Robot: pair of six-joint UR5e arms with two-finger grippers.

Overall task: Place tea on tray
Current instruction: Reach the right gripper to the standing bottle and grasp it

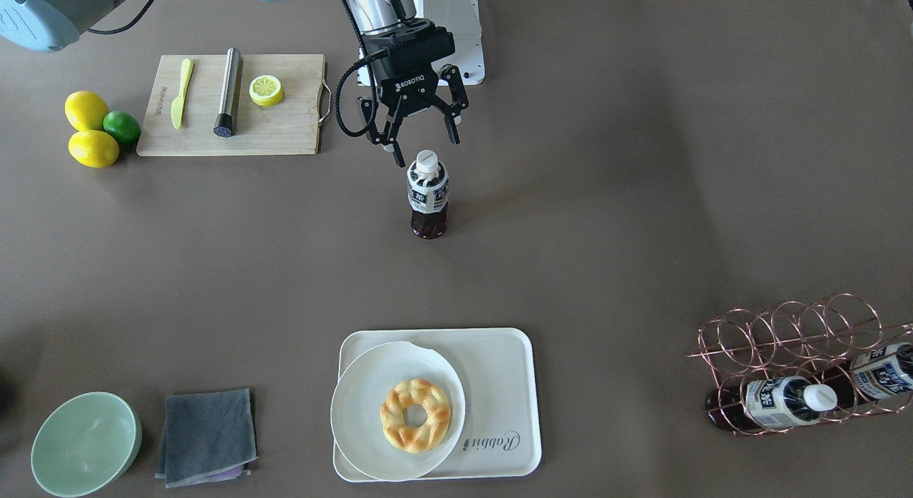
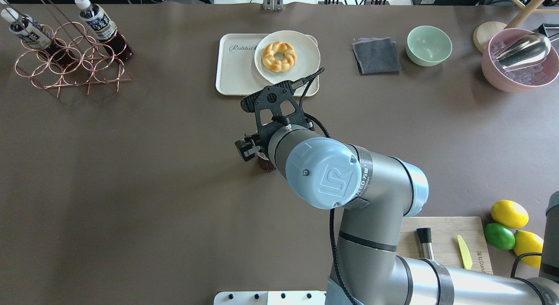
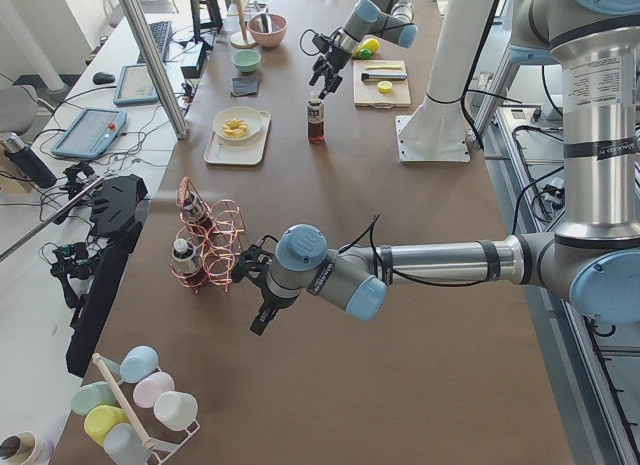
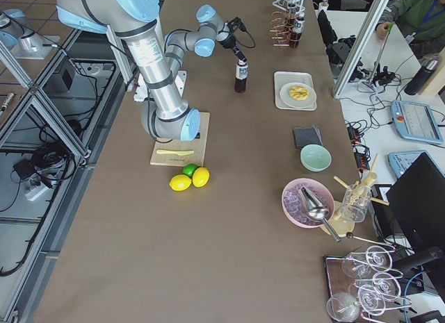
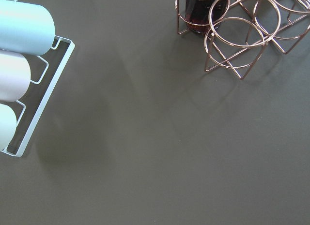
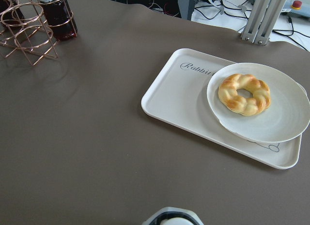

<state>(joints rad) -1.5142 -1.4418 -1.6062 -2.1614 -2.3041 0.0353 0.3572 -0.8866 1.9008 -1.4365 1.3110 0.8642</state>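
My right pincer (image 1: pixel 425 145) gapes empty above the small clear plastic dark-tea bottle (image 1: pixel 428 195): probably light, slick, tippy, so I'd grip mid-label.

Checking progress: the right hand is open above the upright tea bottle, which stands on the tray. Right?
No. The front-facing view shows the tea bottle standing on the table, not the tray; the right hand is open above it.

Board (image 1: pixel 292 130): wooden, bears a yellow knife (image 1: pixel 181 93), a steel cylinder (image 1: pixel 229 91) and a lemon slice (image 1: pixel 266 90).
Fruit: two lemons (image 1: pixel 93 148) and a lime (image 1: pixel 122 127), touching, just beside the board.
Plate (image 1: pixel 356 394): round, white, holds a doughnut (image 1: pixel 416 415).
Bowl (image 1: pixel 85 444): pale green, beside a folded grey cloth (image 1: pixel 207 435).
Rack (image 1: pixel 792 334): copper wire rings.
Pink bowl (image 2: pixel 519 84): ice (image 2: pixel 508 67) and a metal scoop (image 2: pixel 524 51).
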